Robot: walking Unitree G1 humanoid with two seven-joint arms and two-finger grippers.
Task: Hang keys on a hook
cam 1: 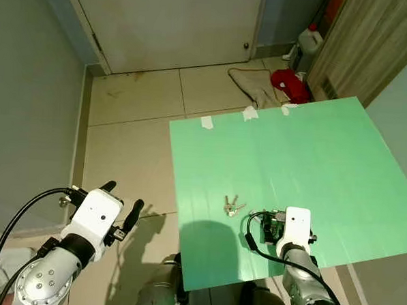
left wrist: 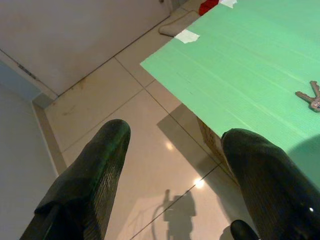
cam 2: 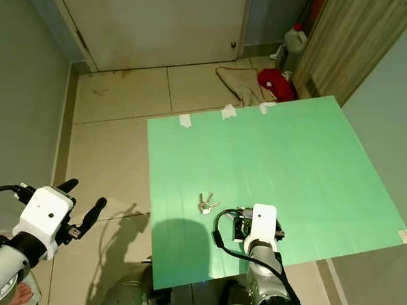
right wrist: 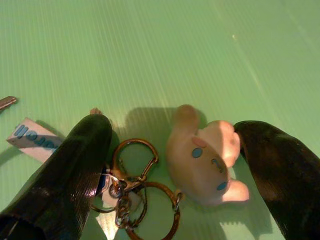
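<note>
A green board (cam 1: 312, 158) lies in front of me like a tabletop. A small bunch of silver keys (cam 1: 233, 207) rests on it left of the middle. My right gripper (right wrist: 172, 129) is down on the board just right of those keys, open. Its black fingers (right wrist: 65, 170) straddle a pale pink figure charm (right wrist: 205, 160) and its brass rings (right wrist: 135, 185); a white printed tag (right wrist: 32, 135) lies beside them. My left gripper (cam 1: 122, 197) hangs open over the tiled floor, left of the board, holding nothing. In the left wrist view the keys (left wrist: 310, 96) lie far off on the green.
A closed pale door (cam 1: 162, 20) stands ahead. A beige cloth (cam 1: 255, 83), a red item (cam 1: 292, 85) and a white bottle (cam 1: 309, 42) lie by a wooden cabinet (cam 1: 373, 45). Tape strips (cam 1: 206, 122) mark the board's far edge. A grey wall (cam 1: 28, 102) runs along the left.
</note>
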